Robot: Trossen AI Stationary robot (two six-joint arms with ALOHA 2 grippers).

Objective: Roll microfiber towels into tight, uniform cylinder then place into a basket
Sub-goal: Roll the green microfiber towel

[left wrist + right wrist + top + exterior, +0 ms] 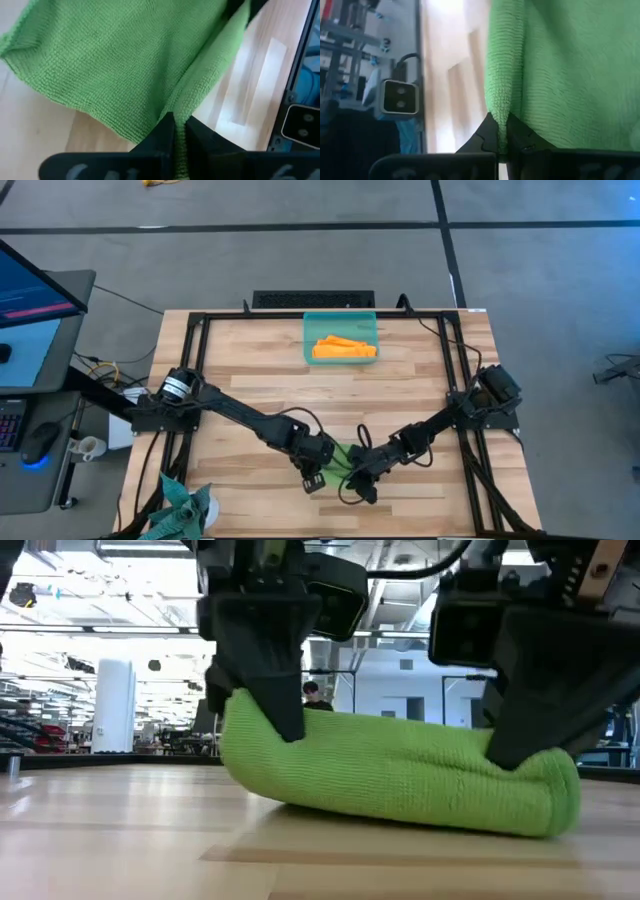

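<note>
Wooden table (260, 380) with black frame rails along its edges. Monitor (30, 295) off the table at 9 o'clock, mouse (40, 442) at 8 o'clock beside it. Teal-grey cloth (185, 508) at the table's 7 o'clock corner. Black grille strip (313, 299) at 12 o'clock. Low view: person (312, 695) far back, white cylinder (114, 705) at 9 o'clock
</note>
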